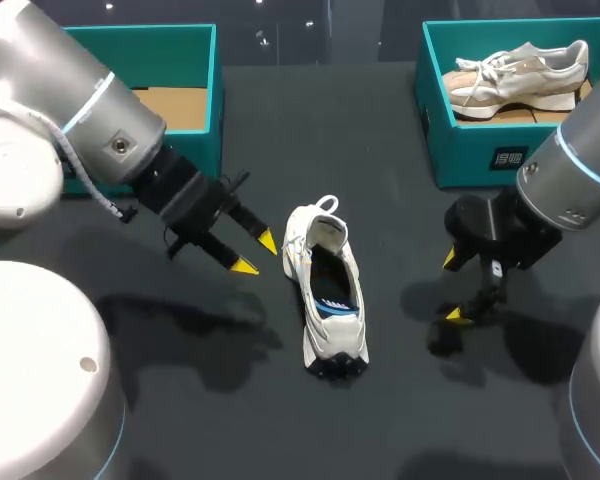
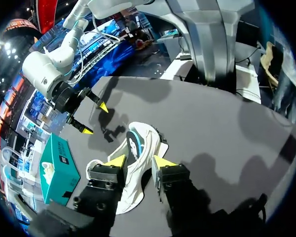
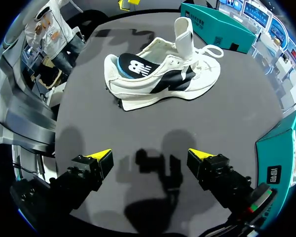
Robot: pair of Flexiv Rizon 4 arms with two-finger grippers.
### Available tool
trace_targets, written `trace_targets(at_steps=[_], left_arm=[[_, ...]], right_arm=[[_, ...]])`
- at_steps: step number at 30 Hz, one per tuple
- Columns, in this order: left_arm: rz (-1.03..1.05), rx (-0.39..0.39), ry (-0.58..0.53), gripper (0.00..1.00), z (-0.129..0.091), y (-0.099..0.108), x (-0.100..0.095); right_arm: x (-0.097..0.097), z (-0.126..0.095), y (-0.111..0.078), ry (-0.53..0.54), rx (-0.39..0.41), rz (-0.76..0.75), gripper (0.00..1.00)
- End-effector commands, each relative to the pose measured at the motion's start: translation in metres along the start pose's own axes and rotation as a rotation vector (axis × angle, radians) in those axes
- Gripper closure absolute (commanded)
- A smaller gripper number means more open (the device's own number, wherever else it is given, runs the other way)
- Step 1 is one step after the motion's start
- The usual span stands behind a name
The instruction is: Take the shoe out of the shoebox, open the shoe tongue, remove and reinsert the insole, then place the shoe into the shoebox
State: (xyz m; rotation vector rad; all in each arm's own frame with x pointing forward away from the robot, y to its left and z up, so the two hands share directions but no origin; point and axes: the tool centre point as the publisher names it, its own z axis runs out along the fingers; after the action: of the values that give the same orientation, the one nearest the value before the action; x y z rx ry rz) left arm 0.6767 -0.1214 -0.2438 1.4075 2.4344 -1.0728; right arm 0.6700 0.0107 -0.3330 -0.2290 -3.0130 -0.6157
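Observation:
A white shoe [image 1: 325, 290] lies on the dark table, heel toward me, tongue [image 3: 184, 34] pulled up. Its dark insole [image 1: 330, 285] with a blue edge sits inside and shows at the heel [image 3: 133, 66]. My left gripper [image 1: 254, 253] hangs open just left of the shoe, near the toe end, not touching it. In the left wrist view the shoe [image 2: 143, 138] lies below and ahead of that gripper [image 2: 139, 162]. My right gripper [image 1: 452, 288] stands wide open to the right of the shoe, well apart from it. From the right wrist, the shoe [image 3: 158, 79] lies ahead of the empty gripper [image 3: 150, 155].
A teal shoebox [image 1: 480, 150] at the back right holds a second pale shoe [image 1: 520, 75]. Another teal box [image 1: 202, 100] with a brown cardboard floor stands at the back left, behind my left arm. Bare table surrounds the shoe.

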Motion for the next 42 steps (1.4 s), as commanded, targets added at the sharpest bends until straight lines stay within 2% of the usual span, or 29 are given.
trace_targets(at_steps=[1, 6, 12, 20, 24, 33, 42], left_arm=[[0.024, -0.01, 0.194, 1.0, -0.028, -0.002, 0.001], [0.033, -0.001, 0.201, 1.0, -0.031, 0.001, 0.004], [0.033, -0.001, 0.201, 1.0, -0.031, 0.001, 0.004], [0.033, -0.001, 0.201, 1.0, -0.031, 0.001, 0.004], [0.096, 0.007, 0.235, 1.0, -0.02, -0.004, -0.008], [0.196, 0.002, 0.345, 1.0, 0.017, -0.011, -0.038], [0.266, 0.012, 0.46, 1.0, 0.066, -0.014, -0.048]], right_arm=[[0.001, 0.0, 0.0, -0.002, 0.001, 0.0, 0.0], [0.001, 0.0, 0.0, -0.002, 0.001, 0.0, 0.0], [-0.003, -0.023, -0.026, -0.035, 0.009, 0.045, 0.0], [-0.006, -0.036, -0.046, -0.035, 0.018, 0.063, 0.0], [-0.008, -0.04, -0.059, -0.033, 0.031, 0.072, 0.0], [-0.008, -0.04, -0.059, -0.033, 0.031, 0.072, 0.0], [-0.008, -0.04, -0.059, -0.033, 0.031, 0.072, 0.0]])
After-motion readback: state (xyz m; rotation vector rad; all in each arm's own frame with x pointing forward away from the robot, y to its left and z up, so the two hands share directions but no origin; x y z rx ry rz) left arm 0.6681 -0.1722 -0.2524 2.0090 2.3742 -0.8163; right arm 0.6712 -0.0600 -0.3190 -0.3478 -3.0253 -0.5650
